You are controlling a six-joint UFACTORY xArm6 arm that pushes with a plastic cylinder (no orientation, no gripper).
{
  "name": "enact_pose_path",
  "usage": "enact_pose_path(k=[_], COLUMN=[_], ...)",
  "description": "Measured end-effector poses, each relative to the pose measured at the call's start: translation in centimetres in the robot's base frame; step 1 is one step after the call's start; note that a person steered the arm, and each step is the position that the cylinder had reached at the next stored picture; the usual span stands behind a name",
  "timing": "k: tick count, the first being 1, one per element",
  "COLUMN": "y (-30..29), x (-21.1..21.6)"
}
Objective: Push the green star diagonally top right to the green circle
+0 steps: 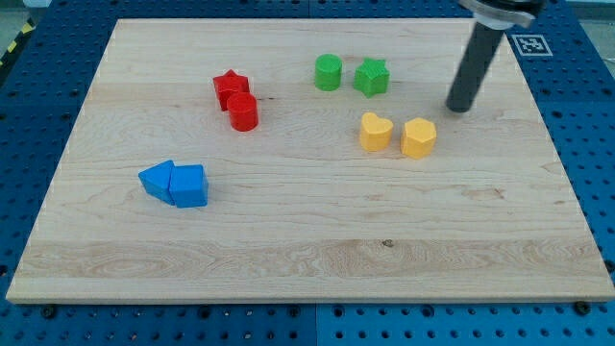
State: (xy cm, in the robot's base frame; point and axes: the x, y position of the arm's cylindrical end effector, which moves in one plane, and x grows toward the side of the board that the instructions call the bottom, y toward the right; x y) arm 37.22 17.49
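The green star [371,77] sits on the wooden board [307,250] near the view's top, just right of the green circle [329,72], with a small gap between them. My tip [459,107] rests on the board to the right of the green star and slightly lower, well apart from it. It is also above and to the right of the two yellow blocks.
A yellow heart [376,132] and a yellow hexagon [418,137] lie below the green pair. A red star [231,88] touches a red cylinder [243,111] at centre left. Two blue blocks [176,183] sit together at lower left.
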Motion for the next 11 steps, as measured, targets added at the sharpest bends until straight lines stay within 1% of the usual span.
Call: enact_pose_path(k=[1, 2, 3, 4, 5, 6, 7, 9, 10, 11], y=[-3.0, -3.2, -4.9, -5.2, -7.8, -8.9, -8.9, -9.4, -9.4, -8.7], x=[-2.2, -1.5, -0.6, -0.6, -1.2, -1.7, -2.9, -8.2, -9.0, -5.3])
